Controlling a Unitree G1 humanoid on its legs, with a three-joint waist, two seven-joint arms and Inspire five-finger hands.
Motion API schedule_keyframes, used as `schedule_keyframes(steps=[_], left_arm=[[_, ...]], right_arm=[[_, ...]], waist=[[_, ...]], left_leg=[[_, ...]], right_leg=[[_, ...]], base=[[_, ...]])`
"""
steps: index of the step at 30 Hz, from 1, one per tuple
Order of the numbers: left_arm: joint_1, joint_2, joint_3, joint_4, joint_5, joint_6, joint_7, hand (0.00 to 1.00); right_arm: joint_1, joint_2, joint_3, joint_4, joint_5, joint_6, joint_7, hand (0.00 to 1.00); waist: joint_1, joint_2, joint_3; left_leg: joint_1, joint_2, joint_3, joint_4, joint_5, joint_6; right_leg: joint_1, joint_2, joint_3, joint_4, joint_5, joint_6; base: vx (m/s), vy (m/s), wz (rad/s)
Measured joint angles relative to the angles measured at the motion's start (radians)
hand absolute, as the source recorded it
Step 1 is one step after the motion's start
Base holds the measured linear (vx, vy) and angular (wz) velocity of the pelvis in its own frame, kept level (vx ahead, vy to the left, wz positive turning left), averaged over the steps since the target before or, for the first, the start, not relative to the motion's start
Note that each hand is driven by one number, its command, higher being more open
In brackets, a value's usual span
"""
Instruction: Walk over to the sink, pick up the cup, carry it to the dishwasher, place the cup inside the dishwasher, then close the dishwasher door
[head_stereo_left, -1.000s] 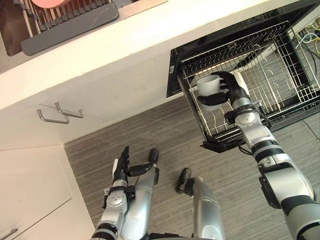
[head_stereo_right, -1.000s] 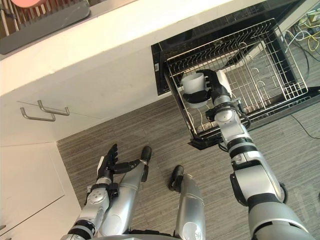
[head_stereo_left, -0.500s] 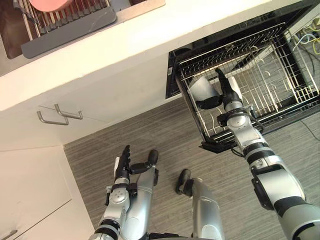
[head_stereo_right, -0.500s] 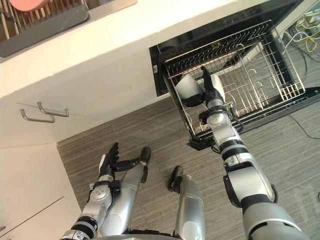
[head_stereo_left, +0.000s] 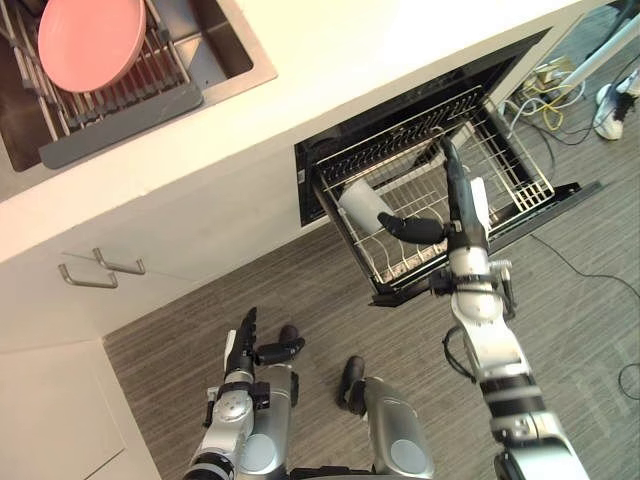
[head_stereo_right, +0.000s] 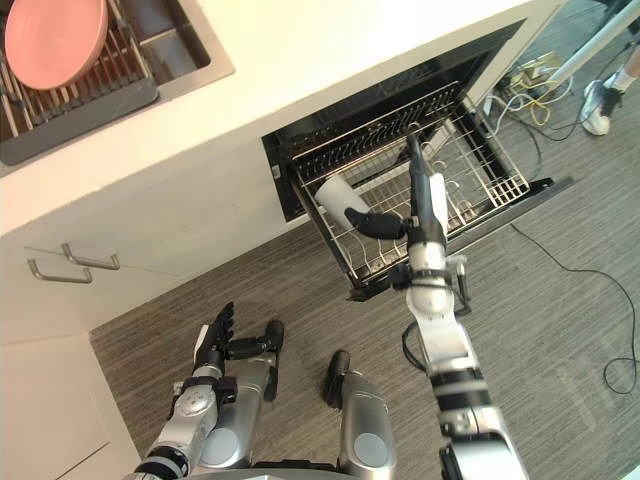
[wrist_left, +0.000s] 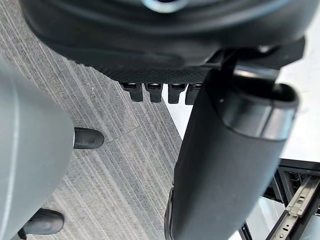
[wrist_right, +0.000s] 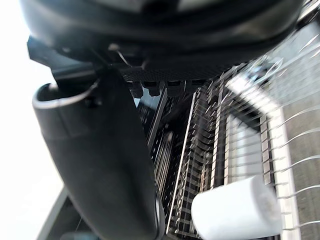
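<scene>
Over the pulled-out rack (head_stereo_left: 505, 178) of the dishwasher, the right hand (head_stereo_left: 460, 215) was spread. Its fingers were straight and pointed toward the far side, and its thumb reached left toward the cup (head_stereo_left: 358, 203). The cup lay on its side at the left end of the rack, resting on the wires. It sat just beside the thumb tip with nothing curled round it, and the right wrist view showed the cup (wrist_right: 237, 210) apart from the hand. The left hand (head_stereo_left: 242, 345) hung low over the floor at the near left, fingers straight and relaxed, holding nothing.

By the look of it, the placing step was as good as done, since the cup was inside and free of the hand. What remained was closing up. The door (head_stereo_left: 545, 208) lay open and flat under the rack, near the hand.

The next move probably called for drawing the right hand back clear of the wires without nudging the cup. The rack would then need sliding in before a hand got under the door's edge to swing it up. A cup lying loose on its side could roll if the rack were shoved hard.
</scene>
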Motion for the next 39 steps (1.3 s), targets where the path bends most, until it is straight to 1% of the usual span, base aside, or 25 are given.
schedule_keyframes(steps=[3,6,7,9,10,12,14,17,21,22,24,25,26,27,28,29,30,31,32,34,35,36,37,38,39], left_arm=[[0.026,0.010,-0.001,0.007,0.020,0.012,-0.005,1.00],[0.061,0.011,-0.006,0.041,0.039,0.017,-0.014,1.00],[0.065,0.010,-0.006,0.048,0.047,0.019,-0.018,1.00],[0.075,-0.001,-0.006,0.081,0.075,0.019,-0.025,1.00],[0.078,-0.004,-0.006,0.088,0.076,0.020,-0.025,1.00],[0.089,-0.015,-0.006,0.108,0.077,0.020,-0.026,1.00],[0.099,-0.018,-0.006,0.130,0.077,0.022,-0.025,1.00],[0.105,-0.014,-0.006,0.160,0.093,0.025,-0.023,1.00],[0.109,-0.010,-0.008,0.167,0.099,0.024,-0.022,1.00],[0.109,-0.009,-0.009,0.167,0.100,0.023,-0.022,1.00],[0.106,-0.005,-0.019,0.167,0.102,0.020,-0.020,1.00],[0.102,-0.003,-0.028,0.167,0.103,0.020,-0.020,1.00],[0.099,-0.002,-0.032,0.167,0.103,0.019,-0.019,1.00],[0.098,-0.001,-0.035,0.167,0.103,0.019,-0.018,1.00],[0.098,0.001,-0.038,0.167,0.103,0.018,-0.018,1.00],[0.096,0.003,-0.038,0.168,0.103,0.017,-0.018,1.00],[0.094,0.004,-0.038,0.169,0.103,0.017,-0.018,1.00],[0.092,0.004,-0.038,0.170,0.103,0.017,-0.018,1.00],[0.088,0.004,-0.038,0.174,0.103,0.017,-0.017,1.00],[0.082,0.002,-0.044,0.182,0.103,0.018,-0.014,1.00],[0.082,0.002,-0.048,0.182,0.103,0.018,-0.010,1.00],[0.079,0.003,-0.048,0.182,0.103,0.019,-0.007,1.00],[0.078,0.003,-0.049,0.181,0.103,0.019,-0.005,1.00],[0.078,0.003,-0.051,0.180,0.103,0.019,-0.005,1.00],[0.079,0.006,-0.056,0.181,0.103,0.019,0.000,1.00]], right_arm=[[0.097,0.045,-0.002,-0.042,-0.007,-0.007,0.005,1.00],[0.249,0.121,0.002,-0.085,-0.025,-0.029,0.027,1.00],[0.273,0.132,0.002,-0.091,-0.026,-0.034,0.031,1.00],[0.354,0.169,0.005,-0.114,-0.033,-0.055,0.036,1.00],[0.369,0.175,0.006,-0.116,-0.034,-0.057,0.037,1.00],[0.408,0.191,0.012,-0.124,-0.042,-0.059,0.037,1.00],[0.426,0.195,0.029,-0.125,-0.043,-0.059,0.037,1.00],[0.441,0.208,0.063,-0.129,-0.064,-0.059,0.036,1.00],[0.440,0.212,0.084,-0.138,-0.064,-0.077,0.034,1.00],[0.436,0.213,0.092,-0.145,-0.064,-0.079,0.031,1.00],[0.431,0.211,0.092,-0.161,-0.064,-0.081,0.026,1.00],[0.432,0.206,0.091,-0.176,-0.064,-0.081,0.017,1.00],[0.429,0.198,0.089,-0.185,-0.064,-0.082,0.001,1.00],[0.429,0.193,0.089,-0.187,-0.064,-0.082,-0.006,1.00],[0.427,0.190,0.088,-0.191,-0.064,-0.082,-0.012,1.00],[0.423,0.189,0.084,-0.196,-0.064,-0.082,-0.017,1.00],[0.418,0.187,0.078,-0.207,-0.063,-0.082,-0.028,1.00],[0.412,0.185,0.076,-0.210,-0.063,-0.082,-0.035,1.00],[0.391,0.178,0.069,-0.210,-0.063,-0.082,-0.048,1.00],[0.343,0.160,0.046,-0.210,-0.063,-0.082,-0.061,1.00],[0.336,0.155,0.038,-0.210,-0.063,-0.082,-0.064,1.00],[0.333,0.150,0.022,-0.207,-0.064,-0.082,-0.066,1.00],[0.333,0.149,0.016,-0.207,-0.067,-0.081,-0.067,1.00],[0.332,0.148,0.009,-0.207,-0.071,-0.081,-0.067,1.00],[0.329,0.144,0.006,-0.204,-0.083,-0.081,-0.067,1.00]], waist=[[-0.018,-0.011,-0.027],[-0.033,-0.008,-0.107],[-0.036,-0.005,-0.120],[-0.039,0.013,-0.163],[-0.039,0.020,-0.174],[-0.042,0.047,-0.208],[-0.043,0.063,-0.228],[-0.045,0.076,-0.246],[-0.044,0.078,-0.252],[-0.043,0.079,-0.252],[-0.043,0.083,-0.248],[-0.042,0.091,-0.242],[-0.036,0.098,-0.238],[-0.036,0.099,-0.237],[-0.034,0.100,-0.236],[-0.028,0.098,-0.236],[-0.026,0.097,-0.235],[-0.026,0.096,-0.235],[-0.027,0.095,-0.235],[-0.028,0.095,-0.237],[-0.029,0.095,-0.237],[-0.021,0.089,-0.236],[-0.016,0.082,-0.239],[-0.013,0.078,-0.242],[-0.008,0.075,-0.244]], left_leg=[[0.047,0.007,0.006,-0.062,0.023,0.000],[0.100,0.014,0.016,-0.117,0.031,0.000],[0.111,0.014,0.017,-0.122,0.031,0.000],[0.158,0.015,0.025,-0.150,0.031,0.000],[0.165,0.015,0.027,-0.156,0.031,0.000],[0.185,0.017,0.032,-0.166,0.031,0.000],[0.201,0.019,0.039,-0.175,0.031,0.000],[0.234,0.022,0.041,-0.189,0.035,-0.003],[0.249,0.023,0.040,-0.188,0.036,-0.003],[0.238,0.023,0.038,-0.170,0.028,-0.006],[0.183,0.023,0.025,-0.064,-0.020,-0.004],[0.153,0.026,0.017,0.004,-0.049,-0.007],[0.124,0.029,0.020,0.065,-0.075,-0.019],[0.119,0.031,0.034,0.071,-0.083,-0.027],[0.118,0.044,0.067,0.075,-0.102,-0.019],[0.118,0.065,0.122,0.076,-0.107,-0.013],[0.115,0.084,0.178,0.073,-0.104,-0.015],[0.113,0.091,0.205,0.070,-0.103,-0.016],[0.112,0.101,0.262,0.056,-0.101,-0.013],[0.121,0.102,0.365,0.021,-0.088,0.002],[0.123,0.096,0.366,0.021,-0.076,0.007],[0.130,0.068,0.348,0.031,-0.075,0.023],[0.136,0.044,0.332,0.038,-0.090,0.033],[0.142,0.027,0.326,0.042,-0.103,0.039],[0.176,-0.015,0.315,0.029,-0.132,0.049]], right_leg=[[0.035,0.014,0.005,-0.050,0.019,0.000],[0.088,0.027,0.012,-0.118,0.038,0.005],[0.102,0.029,0.012,-0.132,0.041,0.007],[0.154,0.035,0.019,-0.181,0.055,0.012],[0.163,0.037,0.021,-0.191,0.060,0.013],[0.188,0.042,0.028,-0.222,0.074,0.015],[0.200,0.045,0.036,-0.230,0.079,0.015],[0.228,0.050,0.039,-0.242,0.084,0.014],[0.244,0.051,0.039,-0.246,0.086,0.015],[0.245,0.050,0.037,-0.241,0.086,0.015],[0.245,0.050,0.022,-0.237,0.086,0.015],[0.254,0.052,0.007,-0.236,0.084,0.013],[0.268,0.053,-0.012,-0.234,0.080,0.012],[0.276,0.052,-0.023,-0.235,0.079,0.012],[0.287,0.052,-0.040,-0.237,0.076,0.010],[0.299,0.049,-0.057,-0.243,0.075,0.011],[0.307,0.039,-0.083,-0.250,0.075,0.013],[0.312,0.033,-0.098,-0.254,0.075,0.015],[0.316,0.019,-0.130,-0.259,0.075,0.021],[0.321,-0.023,-0.190,-0.255,0.062,0.054],[0.329,-0.032,-0.206,-0.250,0.055,0.066],[0.349,-0.060,-0.236,-0.229,0.037,0.088],[0.361,-0.085,-0.246,-0.208,0.020,0.106],[0.367,-0.104,-0.249,-0.187,0.007,0.114],[0.361,-0.160,-0.244,-0.086,-0.018,0.123]], base=[[0.05,-0.020,-0.12],[0.08,-0.020,-0.12],[0.10,-0.017,-0.10],[0.09,-0.019,-0.11],[0.06,-0.012,-0.14],[0.02,-0.004,-0.12],[0.00,-0.003,-0.10],[-0.03,-0.015,-0.05],[-0.02,-0.002,0.00],[-0.04,0.007,0.09],[-0.04,0.011,0.21],[-0.06,0.032,0.37],[-0.07,0.035,0.40],[-0.06,0.035,0.45],[-0.04,0.018,0.43],[-0.01,0.024,0.59],[0.00,0.017,0.56],[0.05,0.064,0.70],[0.07,0.091,0.76],[0.13,0.127,0.87],[0.17,0.133,0.83],[0.15,0.123,0.71],[0.15,0.131,0.63],[0.22,0.205,0.51],[0.23,0.208,0.36]])
